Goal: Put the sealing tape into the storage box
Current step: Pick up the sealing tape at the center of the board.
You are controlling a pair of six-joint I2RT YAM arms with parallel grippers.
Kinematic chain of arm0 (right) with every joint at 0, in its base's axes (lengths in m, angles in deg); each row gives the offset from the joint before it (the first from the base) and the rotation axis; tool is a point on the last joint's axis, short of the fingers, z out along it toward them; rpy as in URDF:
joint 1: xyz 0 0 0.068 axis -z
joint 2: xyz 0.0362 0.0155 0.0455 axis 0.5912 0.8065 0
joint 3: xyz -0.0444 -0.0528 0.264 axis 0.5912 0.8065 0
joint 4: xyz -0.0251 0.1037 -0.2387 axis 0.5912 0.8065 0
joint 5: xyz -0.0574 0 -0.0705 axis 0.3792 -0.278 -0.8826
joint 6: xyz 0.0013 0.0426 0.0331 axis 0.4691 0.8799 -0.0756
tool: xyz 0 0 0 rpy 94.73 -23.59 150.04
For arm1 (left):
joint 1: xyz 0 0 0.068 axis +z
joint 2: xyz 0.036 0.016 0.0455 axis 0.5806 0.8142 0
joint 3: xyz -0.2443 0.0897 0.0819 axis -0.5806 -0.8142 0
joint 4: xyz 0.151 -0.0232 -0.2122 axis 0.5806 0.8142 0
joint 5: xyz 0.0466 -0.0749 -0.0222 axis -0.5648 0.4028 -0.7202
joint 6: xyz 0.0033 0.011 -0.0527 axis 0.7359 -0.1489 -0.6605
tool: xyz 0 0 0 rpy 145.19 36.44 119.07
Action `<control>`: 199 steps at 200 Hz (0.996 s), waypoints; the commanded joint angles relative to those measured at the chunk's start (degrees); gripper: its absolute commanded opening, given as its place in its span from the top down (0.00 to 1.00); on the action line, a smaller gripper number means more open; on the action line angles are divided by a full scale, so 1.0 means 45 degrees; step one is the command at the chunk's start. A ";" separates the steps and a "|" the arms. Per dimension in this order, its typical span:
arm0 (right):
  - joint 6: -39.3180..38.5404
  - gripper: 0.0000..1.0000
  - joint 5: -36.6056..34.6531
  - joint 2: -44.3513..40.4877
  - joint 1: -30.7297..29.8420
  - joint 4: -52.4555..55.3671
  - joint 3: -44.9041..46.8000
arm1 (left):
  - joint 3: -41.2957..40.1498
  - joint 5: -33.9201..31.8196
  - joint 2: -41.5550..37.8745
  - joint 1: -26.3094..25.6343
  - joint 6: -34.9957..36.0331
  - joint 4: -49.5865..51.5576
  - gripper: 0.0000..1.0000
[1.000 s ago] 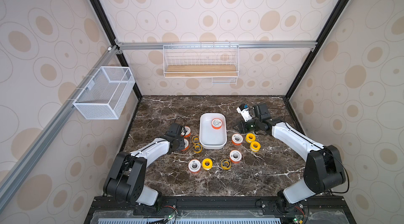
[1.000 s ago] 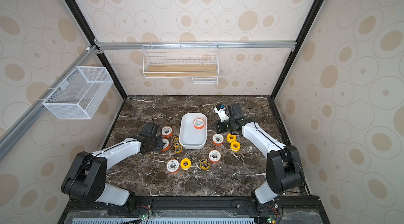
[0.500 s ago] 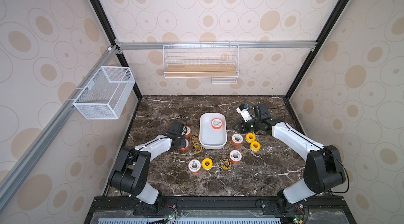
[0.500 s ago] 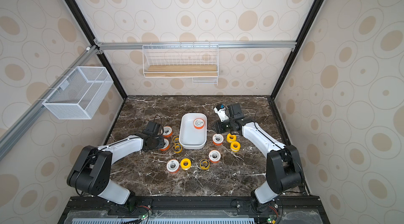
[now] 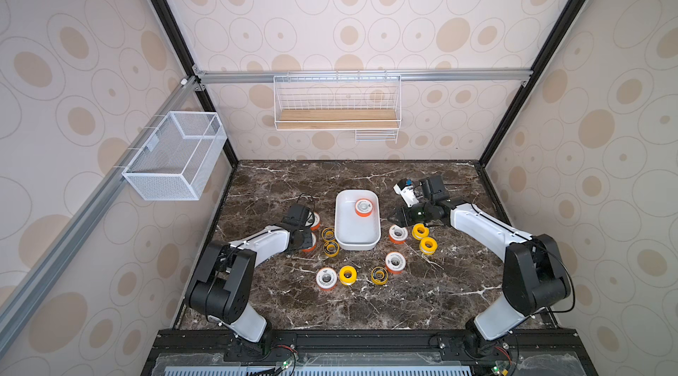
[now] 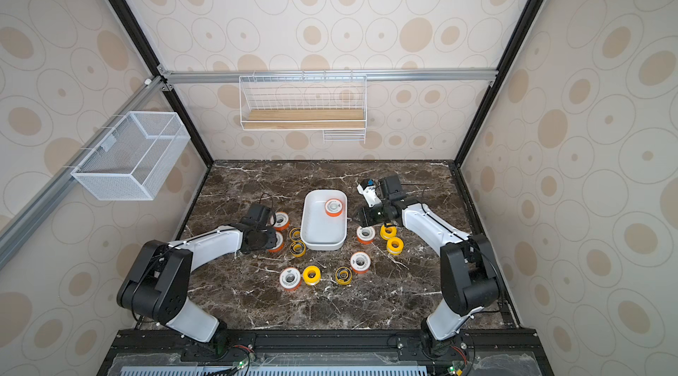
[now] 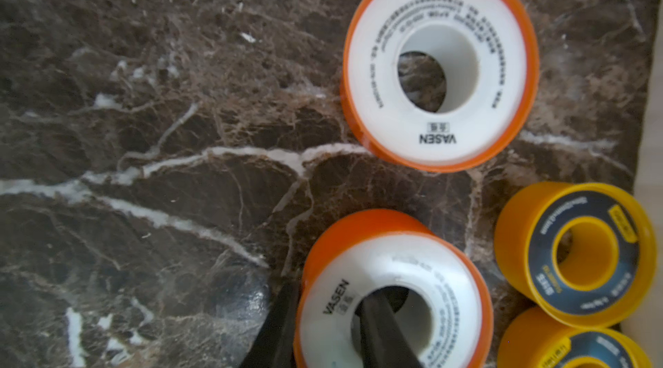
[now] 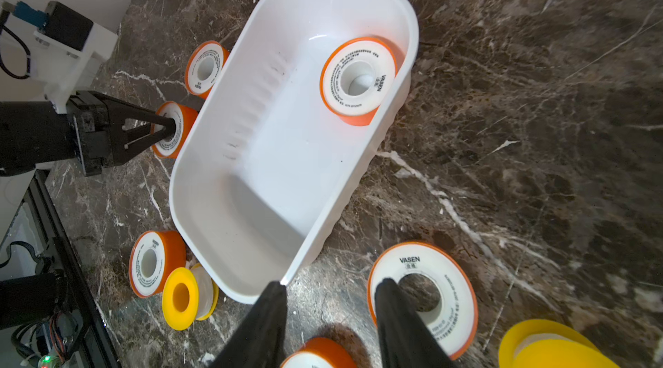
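Observation:
The white storage box lies mid-table with one orange sealing tape spool in its far end. Left of the box, my left gripper is shut on another orange spool, one finger in its hole and the other against its outer wall. In both top views that spool is mostly hidden under the gripper. My right gripper hangs open just right of the box, with nothing between its fingers. An orange spool lies on the table below it.
Loose spools ring the box: an orange one and two dark-faced yellow ones on its left, several orange and yellow ones in front and to the right. A mesh basket and a wire rack hang on the walls.
My left gripper's jaws have narrowed onto the orange spool's wall. The right arm has come down a little.

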 commanded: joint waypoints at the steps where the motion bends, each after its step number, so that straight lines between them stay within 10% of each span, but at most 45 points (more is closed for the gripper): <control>1: 0.0200 0.54 0.0418 0.0560 0.0038 0.0123 -0.0511 | 0.0073 -0.0674 -0.0515 0.0084 -0.0147 0.0468 0.76; 106: 0.0534 0.56 0.0963 0.3106 0.0056 0.0216 -0.2425 | 0.1718 0.0931 -0.2977 -0.0163 0.0094 0.2042 0.76; 199: 0.0772 0.61 0.1573 0.4116 0.0079 0.0043 -0.3295 | 0.4595 0.2675 -0.0377 -0.1772 0.0480 0.2336 0.76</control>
